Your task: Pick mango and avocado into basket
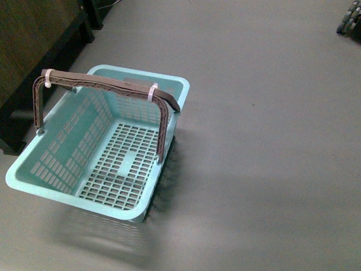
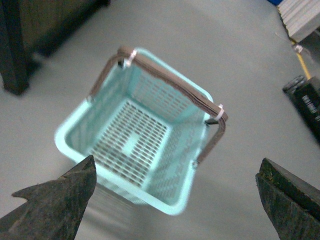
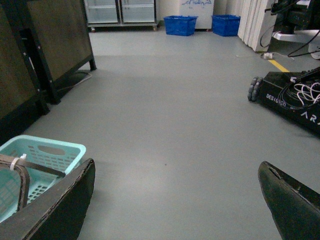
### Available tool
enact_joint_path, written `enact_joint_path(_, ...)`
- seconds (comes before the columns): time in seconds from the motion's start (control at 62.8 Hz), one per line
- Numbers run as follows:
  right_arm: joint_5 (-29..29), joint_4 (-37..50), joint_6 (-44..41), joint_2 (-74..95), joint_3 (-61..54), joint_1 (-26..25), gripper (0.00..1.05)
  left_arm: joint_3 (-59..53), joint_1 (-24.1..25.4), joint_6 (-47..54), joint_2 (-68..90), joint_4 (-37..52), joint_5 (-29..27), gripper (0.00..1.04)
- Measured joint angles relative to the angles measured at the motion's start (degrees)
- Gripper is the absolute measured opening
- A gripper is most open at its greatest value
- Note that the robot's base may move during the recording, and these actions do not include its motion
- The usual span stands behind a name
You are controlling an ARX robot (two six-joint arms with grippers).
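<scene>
Basket, the light teal plastic basket [image 1: 66, 142] with slotted sides, stood on the grey floor [image 1: 271, 141] at about 9 o'clock from the middle of the front view. Its brown folding handles [image 1: 101, 83] stood raised together over the opening, bound by two white zip ties [image 1: 152, 91]. Its slotted bottom was visible all the way across. A dark wooden cabinet [image 1: 28, 45] stood near the basket at its 10 o'clock, and small wheels [image 1: 347, 22] showed far off at 2 o'clock.

The left gripper [image 2: 177, 162] hung above the basket [image 2: 182, 150], looking down into it, with its dark fingers [image 2: 65, 200] spread wide and nothing between them. The right gripper [image 3: 176, 167] was just as wide open and held nothing. It faced along the floor, with one corner of the basket [image 3: 50, 150] beside one of its fingers [image 3: 60, 210] and a black wheeled base [image 3: 290, 95] well apart on the other side.
</scene>
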Motion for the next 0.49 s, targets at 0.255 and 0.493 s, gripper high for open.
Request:
enact_joint_path(0.255, 0.0, 0.0, 0.0, 0.0, 0.0, 0.0, 0.96, 4.3, 2.1, -32.2, 33.3, 27.5, 0.5, 0.96)
enact_joint_path(0.493, 0.0, 0.0, 0.0, 0.0, 0.0, 0.0, 0.96, 15.8, -2.6, -46.1, 71.1, 49.1, -7.9, 0.96)
